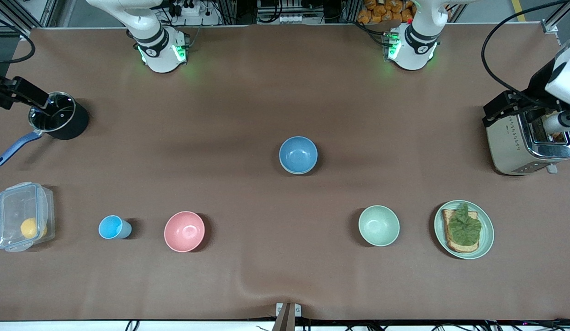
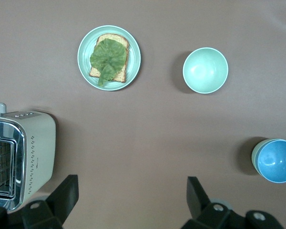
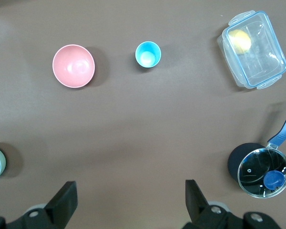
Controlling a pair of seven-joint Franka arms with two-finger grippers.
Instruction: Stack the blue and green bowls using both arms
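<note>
Looking down from the front camera with 12 o'clock toward the robots' bases, we find the blue bowl (image 1: 298,155) in the middle of the table. It is nested upright inside the green bowl (image 2: 254,155), of which only a thin outer edge shows. A paler green bowl (image 1: 379,225) stands apart between 4 and 5 o'clock of that stack, and a plate (image 1: 487,230) with toast (image 1: 462,227) sits at 3 o'clock of it. A pink bowl (image 1: 184,231) lies at 8 o'clock of the stack, with a small blue cup (image 1: 114,227) and a clear box (image 1: 23,216) in turn at its 9 o'clock. The left gripper (image 2: 131,180) hangs in the air by the toaster (image 1: 528,142), at 3 o'clock of the stack, jaws wide apart and holding nothing. The right gripper (image 3: 129,183) hangs near the black pot (image 1: 59,115), at 9 o'clock, jaws likewise apart.
</note>
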